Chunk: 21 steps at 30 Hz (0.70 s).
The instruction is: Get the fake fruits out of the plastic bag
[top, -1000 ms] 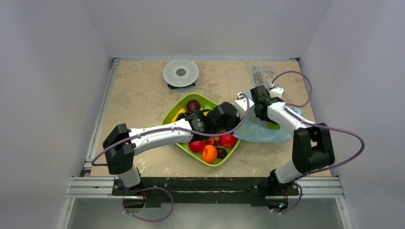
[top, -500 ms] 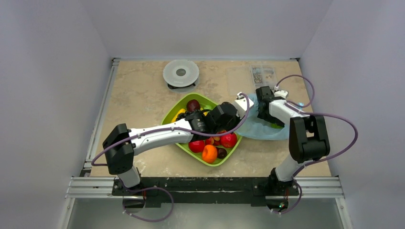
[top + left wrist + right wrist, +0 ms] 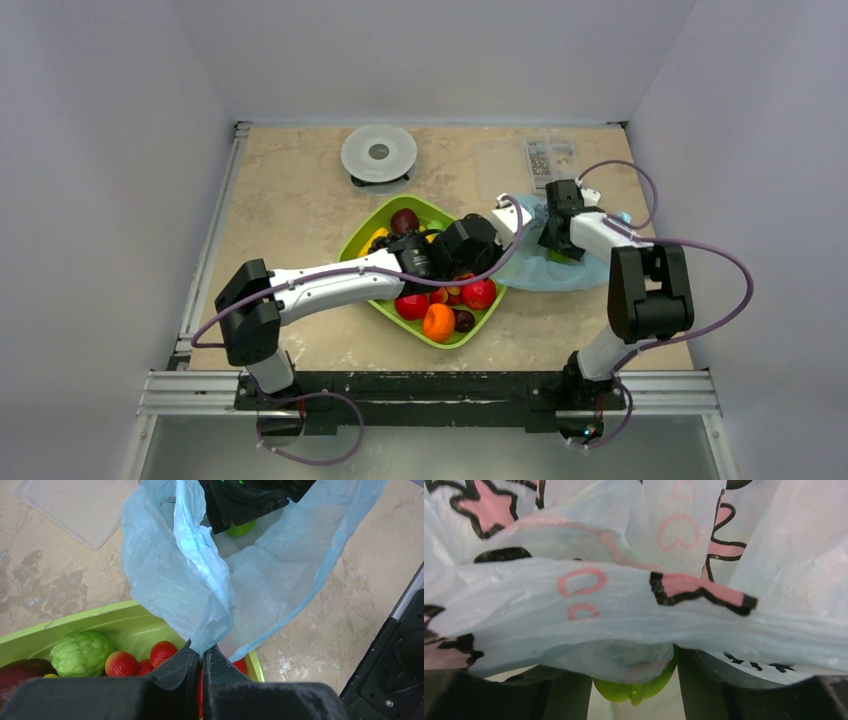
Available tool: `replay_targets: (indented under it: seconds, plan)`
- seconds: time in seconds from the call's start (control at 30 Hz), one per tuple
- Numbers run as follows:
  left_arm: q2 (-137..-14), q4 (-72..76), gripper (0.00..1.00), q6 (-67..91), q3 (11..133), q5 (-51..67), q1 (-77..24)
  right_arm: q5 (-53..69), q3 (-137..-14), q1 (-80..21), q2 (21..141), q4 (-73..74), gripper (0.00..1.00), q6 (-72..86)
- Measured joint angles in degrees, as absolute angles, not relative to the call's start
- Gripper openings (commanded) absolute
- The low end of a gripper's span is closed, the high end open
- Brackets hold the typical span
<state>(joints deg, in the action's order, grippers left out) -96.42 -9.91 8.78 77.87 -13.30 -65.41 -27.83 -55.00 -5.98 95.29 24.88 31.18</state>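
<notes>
The light-blue plastic bag (image 3: pixel 530 270) lies right of the green tray (image 3: pixel 360 240). My left gripper (image 3: pixel 202 652) is shut on a bunched edge of the bag (image 3: pixel 200 580) and holds it up over the tray's corner. My right gripper (image 3: pixel 553 240) is down in the bag's mouth. In the right wrist view its fingers (image 3: pixel 704 690) press either side of a green oval fruit (image 3: pixel 634 687), with printed bag film (image 3: pixel 634 605) draped over it. That green fruit (image 3: pixel 240 529) shows under the right gripper. In the tray lie an orange (image 3: pixel 438 322), two red balls (image 3: pixel 479 294) and a dark purple fruit (image 3: pixel 404 220).
A lumpy green ball (image 3: pixel 80 652) and small red berries (image 3: pixel 122 663) sit in the tray (image 3: pixel 125 622). A round white disc (image 3: pixel 379 154) stands at the back. A clear flat lid (image 3: pixel 75 507) lies on the table behind the bag, a small clear box (image 3: pixel 551 157) at back right.
My right arm folded in and its gripper sank into the bag's mouth; its jaws closed round the green fruit. The left arm held still.
</notes>
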Motion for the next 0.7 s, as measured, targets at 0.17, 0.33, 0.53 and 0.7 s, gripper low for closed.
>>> replay_targets:
  seconds: [0.17,0.33,0.53,0.7]
  plan:
    - [-96.42,-9.91,0.00,8.23,77.87,-13.47,-65.45,-18.17,-50.09,-6.09,87.64,23.07,0.15,30.24]
    - [-96.42,-9.87,0.00,7.88,77.87,-13.78,-65.45,-12.53,-46.33,-6.09,76.95,22.09,0.04,30.37]
    - [-96.55,-9.65,0.00,7.62,77.87,-14.59,-65.45,-9.37,-42.94,-6.09,69.82,19.77,0.00,31.94]
    - [-96.57,-9.43,0.00,6.52,77.82,-15.22,-65.45,-6.57,-42.41,-6.09,67.42,19.86,0.00,33.54]
